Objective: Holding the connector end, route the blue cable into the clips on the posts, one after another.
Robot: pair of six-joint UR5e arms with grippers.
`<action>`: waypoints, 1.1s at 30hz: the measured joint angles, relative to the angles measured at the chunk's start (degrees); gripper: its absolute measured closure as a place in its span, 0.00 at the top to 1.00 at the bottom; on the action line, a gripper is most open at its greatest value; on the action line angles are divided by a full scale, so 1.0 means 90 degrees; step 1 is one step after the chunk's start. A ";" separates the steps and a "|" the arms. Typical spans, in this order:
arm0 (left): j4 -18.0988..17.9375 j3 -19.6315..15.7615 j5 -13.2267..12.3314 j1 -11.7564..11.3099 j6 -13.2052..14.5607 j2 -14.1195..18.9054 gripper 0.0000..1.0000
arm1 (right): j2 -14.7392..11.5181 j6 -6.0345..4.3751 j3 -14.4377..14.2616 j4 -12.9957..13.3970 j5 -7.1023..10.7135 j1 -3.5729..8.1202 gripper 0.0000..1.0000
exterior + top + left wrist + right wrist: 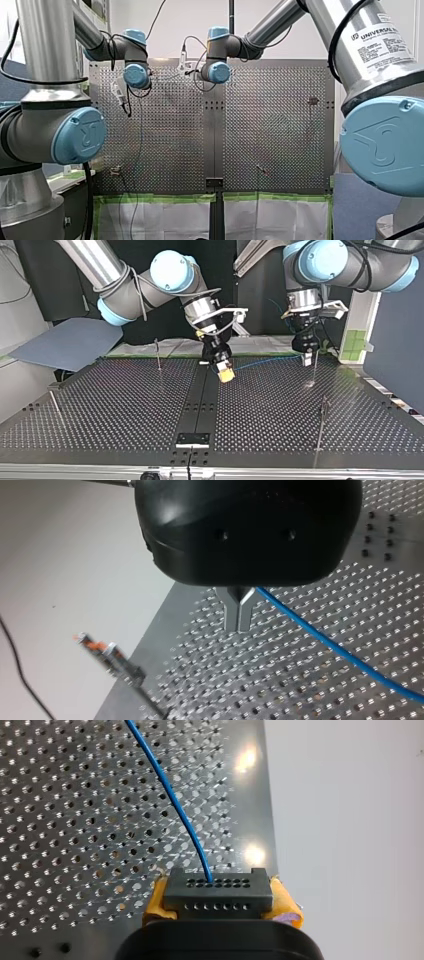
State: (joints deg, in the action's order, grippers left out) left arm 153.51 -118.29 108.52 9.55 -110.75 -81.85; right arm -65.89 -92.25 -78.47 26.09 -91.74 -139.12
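- Right gripper (224,373): entered from the upper left of the top view and tilted down over the table's middle strip. It is closed on the connector (218,894), a black block with two rows of holes that is held between the yellow pads (159,902).
- Cable (260,361): blue and thin. It is seen leaving the connector's face in the right wrist view and curving away ahead over the holes. In the top view it is strung above the far edge of the table, from the right gripper across to the left gripper.
- Left gripper (308,359): black, hung upright at the upper right of the top view. Its metal fingers (232,612) are drawn together with only a seam between them. The cable comes out beside their root; whether it is pinched cannot be told.
- Posts: thin and upright. One is noted at the upper left of the top view (158,355), one at the left edge (54,402) and one at the lower right (321,425).
- Clip (111,656): orange-tipped, on a post beside the left gripper, apart from the cable.
- Table (125,405): perforated metal.
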 joint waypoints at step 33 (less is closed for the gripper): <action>0.0221 0.0805 -0.1100 -0.1188 -0.0611 0.0068 0.01 | 0.0009 -0.0215 0.0519 -0.0125 0.0005 -0.0011 0.00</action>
State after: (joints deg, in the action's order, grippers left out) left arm 155.50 -111.04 98.62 -1.14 -116.25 -81.24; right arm -65.80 -94.19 -73.80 24.96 -91.69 -139.21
